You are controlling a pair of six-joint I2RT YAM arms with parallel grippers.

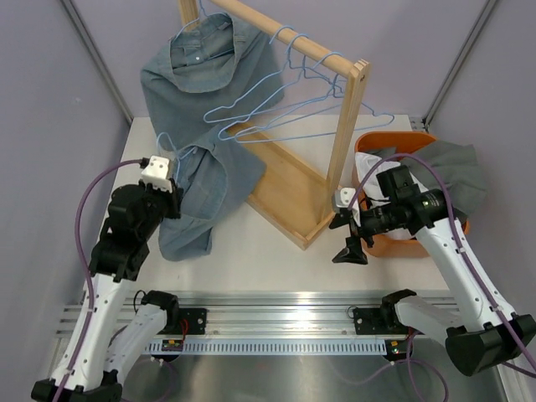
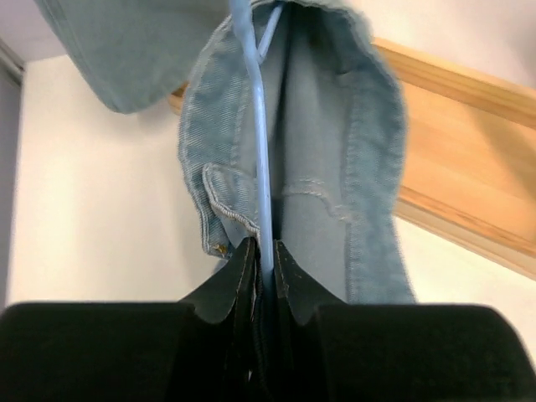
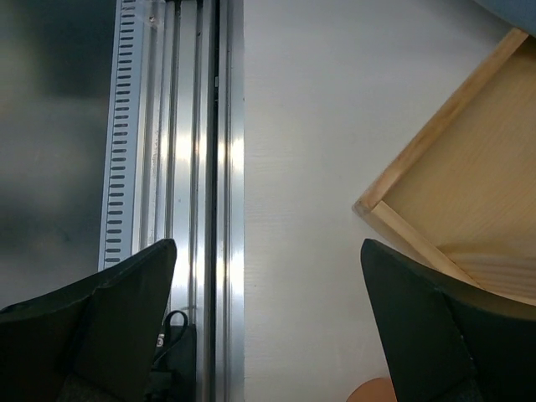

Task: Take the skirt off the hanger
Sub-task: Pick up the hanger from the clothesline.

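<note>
Skirt (image 1: 199, 201) and pincer first: what is being held?

– Your left gripper (image 2: 264, 255) is pinched nearly together on the thin blue wire hanger (image 2: 261, 151), not on cloth. The wire runs straight up from between the jaws. The denim skirt is wrapped around that wire, with its waistband (image 2: 209, 188) just above your fingertips.

– And where does that sit?

– Just left of the wooden rack (image 1: 345, 134), close against its base. The skirt droops from the hanger, and its lower part seems to lie on the table (image 1: 276, 268) at the rack's near-left side. Your right gripper (image 1: 350, 244) is spread wide and holds nothing. It hovers by the rack's near corner, well apart from the skirt.

– How will it handle?

– I'd judge it soft and limp, but with some weight. Denim folds and drags, and it should not tear or slip easily. The wire is the slick, springy part, so you want a firm clamp there. Take the cloth with your right gripper at the thick stitched waistband, on the side facing the rack. Draw it off the hanger's end rather than across the wire. Steer around the other denim garment (image 1: 209, 67) and the empty hangers (image 1: 289, 92) on the rack's rail.
</note>
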